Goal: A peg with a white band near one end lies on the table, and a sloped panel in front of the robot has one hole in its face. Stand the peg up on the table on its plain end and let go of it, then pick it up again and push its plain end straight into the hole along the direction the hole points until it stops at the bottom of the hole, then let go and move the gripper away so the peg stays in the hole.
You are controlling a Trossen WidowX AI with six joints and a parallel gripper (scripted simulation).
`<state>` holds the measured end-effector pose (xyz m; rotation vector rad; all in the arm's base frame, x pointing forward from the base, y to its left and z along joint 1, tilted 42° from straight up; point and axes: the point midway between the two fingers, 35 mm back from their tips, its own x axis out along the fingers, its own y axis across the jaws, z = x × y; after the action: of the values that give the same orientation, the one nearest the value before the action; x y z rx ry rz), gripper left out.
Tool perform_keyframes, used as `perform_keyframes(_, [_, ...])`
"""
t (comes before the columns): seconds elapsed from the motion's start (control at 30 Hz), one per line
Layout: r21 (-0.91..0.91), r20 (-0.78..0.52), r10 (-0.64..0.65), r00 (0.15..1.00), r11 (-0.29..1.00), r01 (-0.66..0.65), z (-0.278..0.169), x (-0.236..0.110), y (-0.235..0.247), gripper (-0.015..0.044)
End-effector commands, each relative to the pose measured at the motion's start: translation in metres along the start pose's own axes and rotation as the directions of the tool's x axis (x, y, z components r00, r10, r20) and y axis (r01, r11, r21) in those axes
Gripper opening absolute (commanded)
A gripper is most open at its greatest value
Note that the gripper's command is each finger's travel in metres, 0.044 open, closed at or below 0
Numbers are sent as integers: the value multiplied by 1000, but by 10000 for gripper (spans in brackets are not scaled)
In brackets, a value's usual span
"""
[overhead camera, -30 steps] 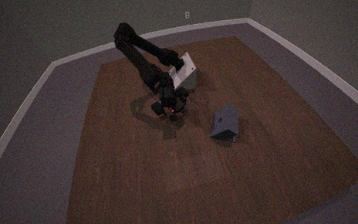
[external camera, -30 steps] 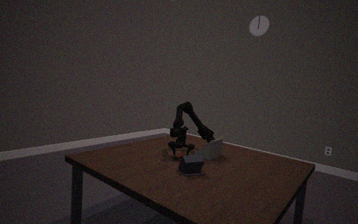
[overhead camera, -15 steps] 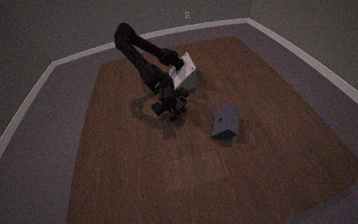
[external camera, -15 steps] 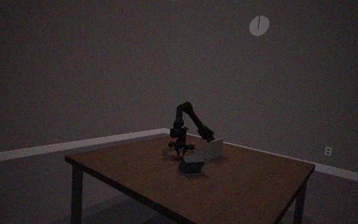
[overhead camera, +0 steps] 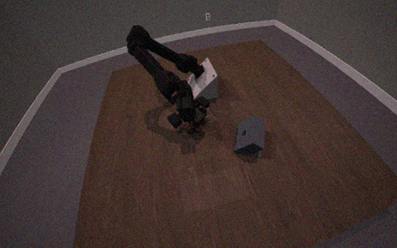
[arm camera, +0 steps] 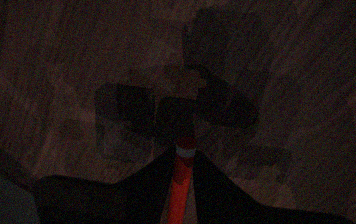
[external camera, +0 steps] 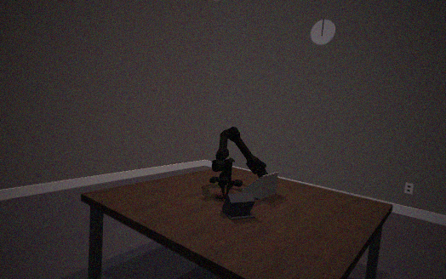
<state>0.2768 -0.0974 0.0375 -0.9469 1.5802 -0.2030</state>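
The red peg point(arm camera: 180, 192) lies between the finger pads in the wrist view, its white band point(arm camera: 186, 151) just at the fingertips. My gripper point(overhead camera: 194, 129) point(external camera: 223, 196) point(arm camera: 184, 154) points down, low over the table, with its fingers closed in against both sides of the peg; it looks shut on it. In the top and exterior views the peg is too dark and covered to make out. The blue-grey sloped panel block point(overhead camera: 254, 130) point(external camera: 239, 207) stands apart from the gripper, to its right in the top view. Its one dark hole point(overhead camera: 244, 132) shows in the face.
A white slanted board point(overhead camera: 204, 82) point(external camera: 265, 187) stands near the arm's base, behind the gripper in the top view. A grey surface point(arm camera: 16, 206) shows at the lower left of the wrist view. The wooden table point(overhead camera: 152, 210) point(external camera: 298, 238) bears everything. Arm shadows darken the area around the fingers.
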Motion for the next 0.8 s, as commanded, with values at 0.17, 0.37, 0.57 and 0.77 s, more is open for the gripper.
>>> perform_keyframes(0.17, [-2, 6, 0, 1000, 1000, 0, 0, 0, 0, 49])
perform_keyframes(0.37, [0, 60, 0, 998, 1000, 0, -2, -4, 0, 49])
perform_keyframes(0.57, [-1, 111, 1, 994, 1000, 0, -4, -7, 0, 49])
perform_keyframes(0.77, [-1, 163, 1, 987, 1000, 0, -7, -11, 0, 49])
